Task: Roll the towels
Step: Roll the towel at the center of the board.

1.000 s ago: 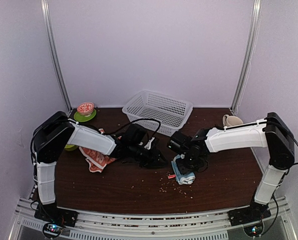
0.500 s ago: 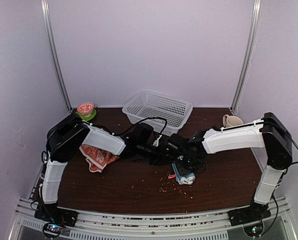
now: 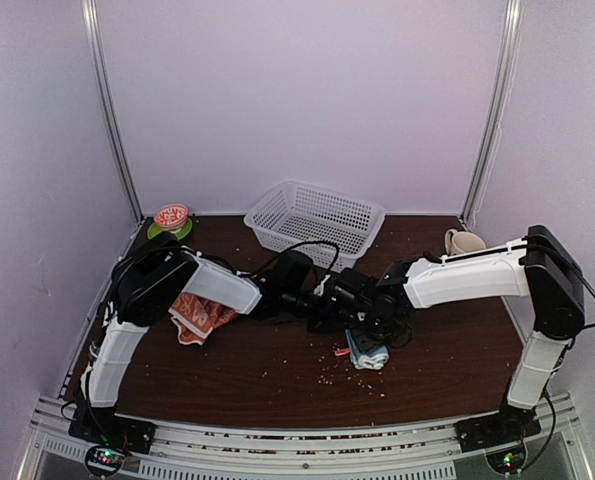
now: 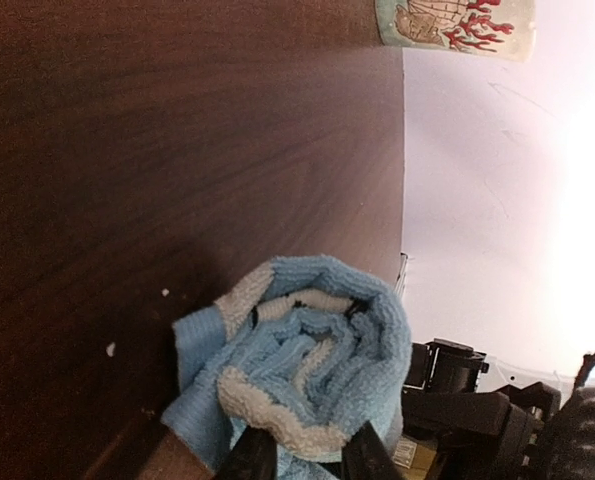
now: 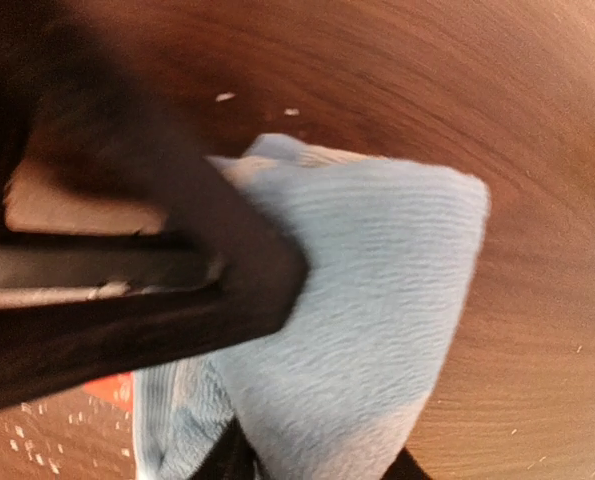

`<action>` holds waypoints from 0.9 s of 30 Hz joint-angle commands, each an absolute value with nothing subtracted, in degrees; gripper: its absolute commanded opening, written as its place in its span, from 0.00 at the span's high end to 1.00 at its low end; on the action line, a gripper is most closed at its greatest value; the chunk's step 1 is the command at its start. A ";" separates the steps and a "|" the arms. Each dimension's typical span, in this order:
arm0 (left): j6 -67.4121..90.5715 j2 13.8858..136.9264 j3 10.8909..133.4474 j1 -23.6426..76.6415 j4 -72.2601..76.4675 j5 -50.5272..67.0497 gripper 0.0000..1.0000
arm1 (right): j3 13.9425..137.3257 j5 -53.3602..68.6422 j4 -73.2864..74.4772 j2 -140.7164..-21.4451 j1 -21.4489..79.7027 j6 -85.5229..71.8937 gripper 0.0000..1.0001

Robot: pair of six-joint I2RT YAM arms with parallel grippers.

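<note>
One blue towel (image 4: 307, 345) within left claw (image 4: 302, 456)

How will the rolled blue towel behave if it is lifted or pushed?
Probably floppy: the blue towel is soft looped cloth, loosely coiled. Lifted by one edge, the roll may unwind. Pushed, it would likely bunch, not slide.

Dark wood table (image 3: 277, 390) between pale lilac walls (image 3: 307, 100), metal corner posts (image 3: 115, 130).
</note>
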State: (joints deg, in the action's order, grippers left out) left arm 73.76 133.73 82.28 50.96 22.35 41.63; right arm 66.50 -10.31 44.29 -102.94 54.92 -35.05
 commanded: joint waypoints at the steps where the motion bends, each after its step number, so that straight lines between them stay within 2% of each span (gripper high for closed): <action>1: 74.75 135.41 83.43 51.15 23.70 40.34 0.77 | 66.30 -5.31 43.14 -99.85 55.90 -31.87 0.61; 7: 74.03 135.60 83.43 51.11 21.65 38.89 0.77 | 64.18 -2.80 40.64 -95.33 55.40 -31.78 0.49; 19: 73.74 135.79 83.75 50.98 20.13 38.41 0.77 | 53.64 -1.93 33.45 -82.30 51.62 -36.70 0.45; 24: 73.65 135.80 83.68 50.98 19.97 38.41 0.77 | 43.87 3.43 24.03 -74.77 45.22 -43.93 0.45; 27: 73.57 135.81 83.47 50.98 19.86 38.49 0.77 | 40.86 7.40 20.06 -74.59 43.14 -45.64 0.44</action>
State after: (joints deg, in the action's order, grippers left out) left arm 74.17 134.17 82.94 50.94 20.91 39.59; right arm 44.10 1.87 27.81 -74.98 45.10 -40.66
